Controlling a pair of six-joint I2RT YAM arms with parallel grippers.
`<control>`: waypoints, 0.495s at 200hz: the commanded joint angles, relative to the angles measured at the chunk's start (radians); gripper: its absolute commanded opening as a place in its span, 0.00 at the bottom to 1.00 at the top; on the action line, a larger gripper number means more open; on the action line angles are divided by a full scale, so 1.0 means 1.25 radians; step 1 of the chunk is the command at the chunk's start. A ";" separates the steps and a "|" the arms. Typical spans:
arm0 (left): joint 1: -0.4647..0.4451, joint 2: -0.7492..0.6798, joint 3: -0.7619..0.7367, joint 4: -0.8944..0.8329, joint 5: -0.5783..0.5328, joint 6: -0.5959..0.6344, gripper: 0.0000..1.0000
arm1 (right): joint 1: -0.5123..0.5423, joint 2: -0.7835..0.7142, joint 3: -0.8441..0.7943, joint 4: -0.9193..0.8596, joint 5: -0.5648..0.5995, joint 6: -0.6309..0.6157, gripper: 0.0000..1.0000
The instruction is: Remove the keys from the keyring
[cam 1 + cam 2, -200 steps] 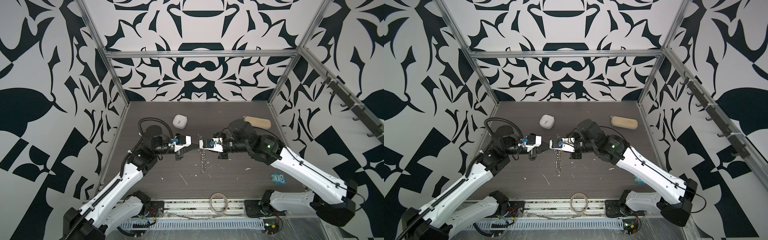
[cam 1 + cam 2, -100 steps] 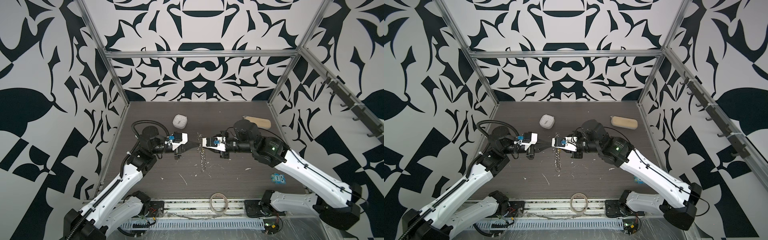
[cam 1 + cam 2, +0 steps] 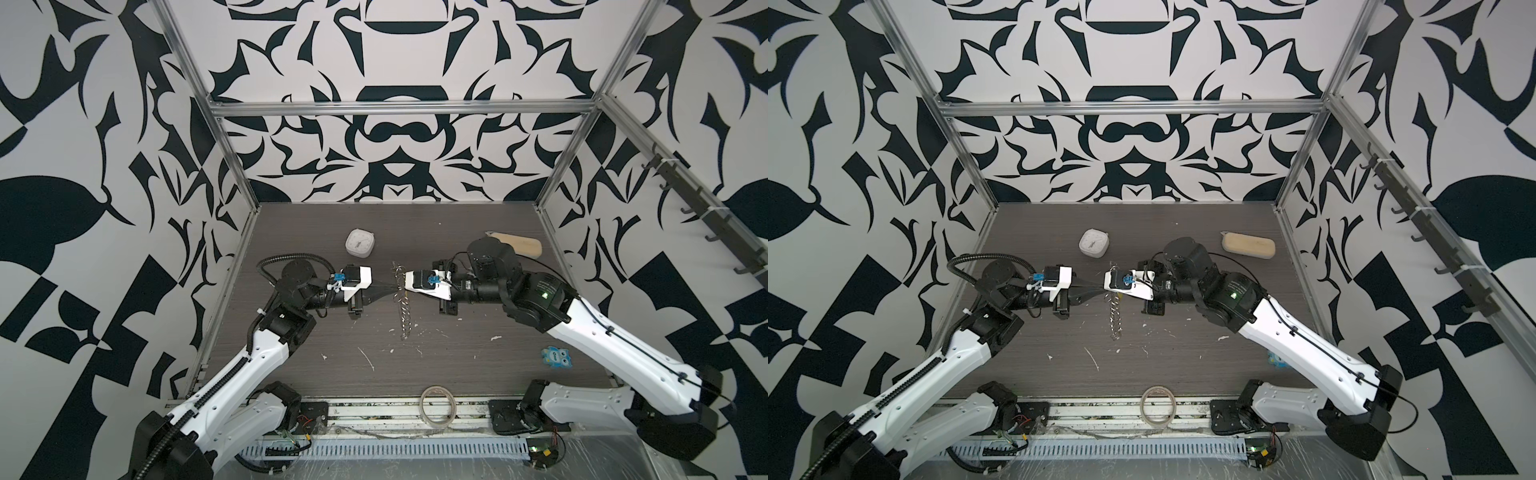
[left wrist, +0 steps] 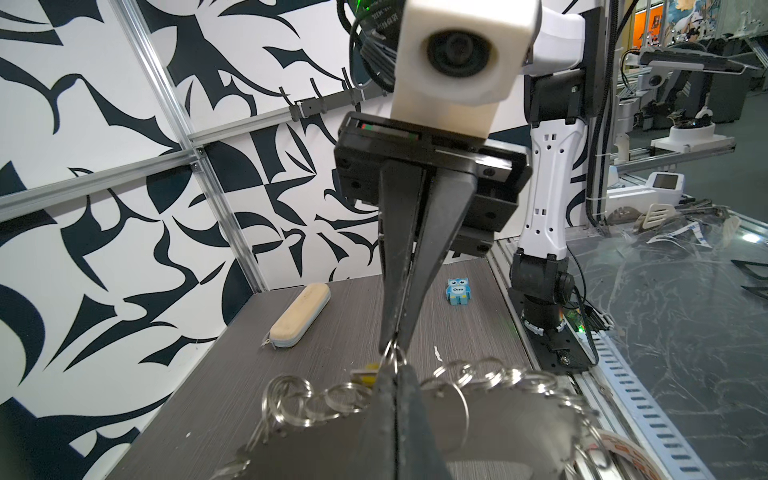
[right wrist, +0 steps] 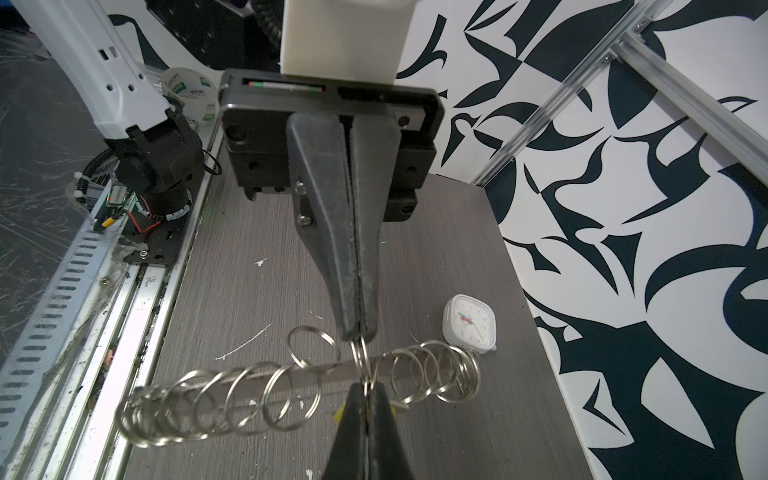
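The keyring [image 3: 405,316] is a chain of silvery rings hanging above the table in both top views [image 3: 1116,316]. My left gripper [image 3: 392,286] and right gripper [image 3: 401,286] meet tip to tip at its upper part, both shut. In the left wrist view my left gripper [image 4: 395,368] pinches a small ring of the keyring [image 4: 345,395]. In the right wrist view my right gripper [image 5: 365,386] grips the same ring from the opposite side, and the keyring [image 5: 249,399] sags to both sides. Of the keys, a yellow tag [image 4: 371,368] peeks out beside the tips [image 5: 340,411], mostly hidden.
A white square clock [image 3: 360,247] and a beige case [image 3: 519,246] lie at the back of the table. A blue owl figure [image 3: 557,357] sits at the right. A tape roll [image 3: 437,405] rests on the front rail. White scraps [image 3: 368,359] dot the table.
My left gripper's tips still meet the right gripper's at the chain. The right arm has drawn back slightly. The chain still hangs between them.
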 commanded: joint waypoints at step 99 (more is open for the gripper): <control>0.018 -0.010 -0.004 0.119 -0.011 -0.059 0.00 | -0.023 -0.011 -0.055 -0.041 0.037 0.003 0.00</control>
